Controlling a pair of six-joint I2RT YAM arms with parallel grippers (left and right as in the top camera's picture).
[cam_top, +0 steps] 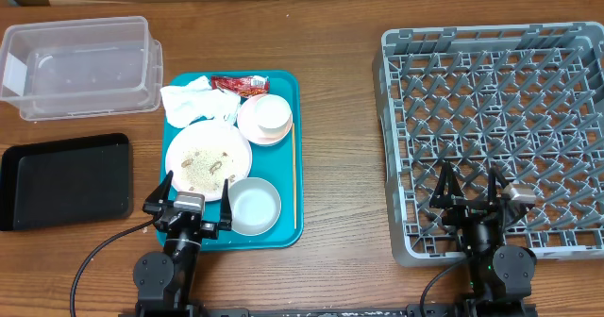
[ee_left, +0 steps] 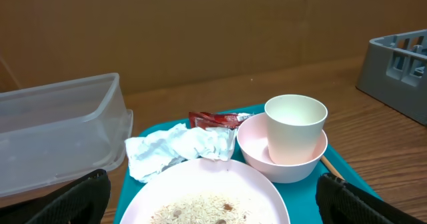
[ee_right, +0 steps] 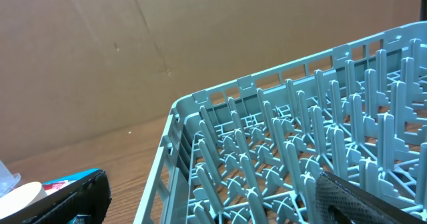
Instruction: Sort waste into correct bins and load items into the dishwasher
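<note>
Both arms hang at the near edge of the worktop (cam_top: 340, 119), jaws spread wide and empty: the left gripper (cam_top: 196, 192) at the near rim of the pink plate (cam_top: 177, 143), the right gripper (cam_top: 467, 180) over the near side of the grey dish rack (cam_top: 491, 62). On the teal tray (cam_top: 294, 218) sit the plate with rice scraps (cam_top: 209, 161), napkin (cam_top: 193, 98) and red wrapper (cam_top: 239, 84) behind it, white cup (cam_top: 266, 112) standing in the pink saucer (cam_top: 255, 136), grey-blue bowl (cam_top: 255, 206) near right, chopstick (cam_top: 292, 152) along the right edge, while clear tub (cam_top: 80, 67) and black tray (cam_top: 66, 180) lie to its left
</note>
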